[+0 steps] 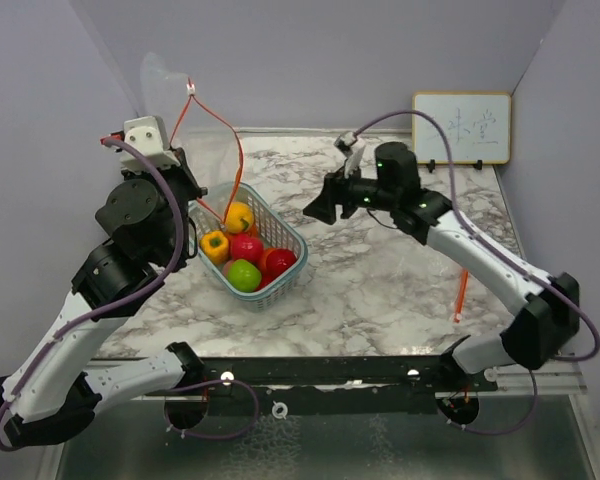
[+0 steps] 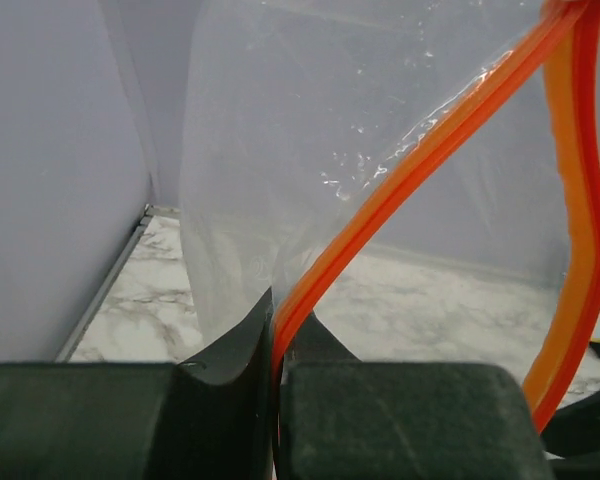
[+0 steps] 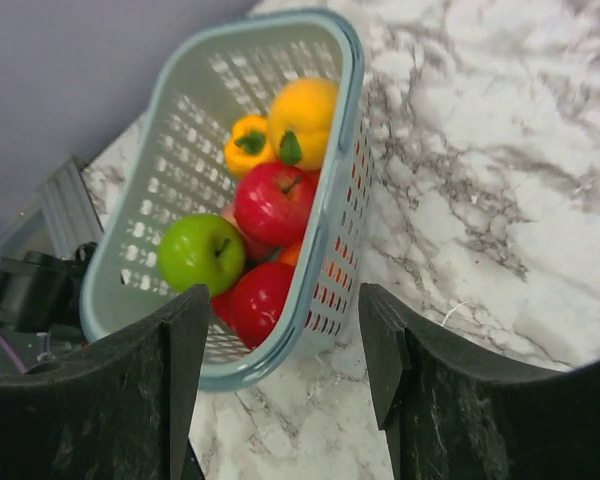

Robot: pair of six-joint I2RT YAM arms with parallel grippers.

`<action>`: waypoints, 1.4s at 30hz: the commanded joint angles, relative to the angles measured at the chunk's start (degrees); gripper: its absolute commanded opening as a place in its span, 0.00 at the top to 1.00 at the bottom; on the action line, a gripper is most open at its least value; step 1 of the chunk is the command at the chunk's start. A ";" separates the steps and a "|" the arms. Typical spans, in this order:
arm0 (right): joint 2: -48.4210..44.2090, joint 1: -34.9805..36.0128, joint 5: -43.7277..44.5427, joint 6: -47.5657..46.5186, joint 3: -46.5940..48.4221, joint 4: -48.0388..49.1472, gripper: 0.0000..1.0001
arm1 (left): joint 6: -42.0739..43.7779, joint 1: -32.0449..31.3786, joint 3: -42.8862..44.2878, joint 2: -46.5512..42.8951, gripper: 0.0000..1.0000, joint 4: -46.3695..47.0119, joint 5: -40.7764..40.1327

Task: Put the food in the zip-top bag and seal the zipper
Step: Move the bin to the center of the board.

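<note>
The food lies in a teal mesh basket (image 1: pixel 298 246): a green apple (image 1: pixel 244 274), red apples (image 1: pixel 246 247), a yellow pepper (image 1: pixel 215 245) and an orange fruit (image 1: pixel 238 215). My left gripper (image 1: pixel 182 152) is shut on the red-orange zipper (image 2: pixel 430 150) of the clear zip-top bag (image 2: pixel 280 150) and holds it up behind the basket. The bag's mouth hangs open, its strip (image 1: pixel 238 150) looping down to the basket. My right gripper (image 1: pixel 320 208) is open and empty, right of the basket. In its wrist view the basket (image 3: pixel 350 120) and green apple (image 3: pixel 201 252) lie ahead of the fingers (image 3: pixel 380 350).
A small whiteboard (image 1: pixel 462 128) leans on the back wall at the right. The orange zipper of another clear zip-top bag lies on the marble table by the right arm. Grey walls close in the left, back and right sides.
</note>
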 commanded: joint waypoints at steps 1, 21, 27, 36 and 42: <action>11.59 5.64 6.82 -3.14 7.39 -3.47 0.39 | -0.09 0.10 -0.11 -0.15 1.00 -7.37 -4.52; 39.28 10.30 15.41 -7.29 27.64 -10.43 0.49 | 0.47 0.10 -1.44 -5.70 1.00 -9.73 -3.98; 35.50 10.87 27.47 -4.52 24.50 -10.62 0.90 | -0.37 0.18 -1.78 -5.79 1.00 -10.01 -2.97; 24.04 9.23 53.85 0.45 13.91 -14.18 0.99 | -2.79 0.14 -2.02 -3.02 1.00 -12.58 -0.32; 20.22 4.90 55.66 4.59 8.18 -15.21 0.98 | -5.30 0.17 -3.85 -1.13 1.00 -13.23 1.43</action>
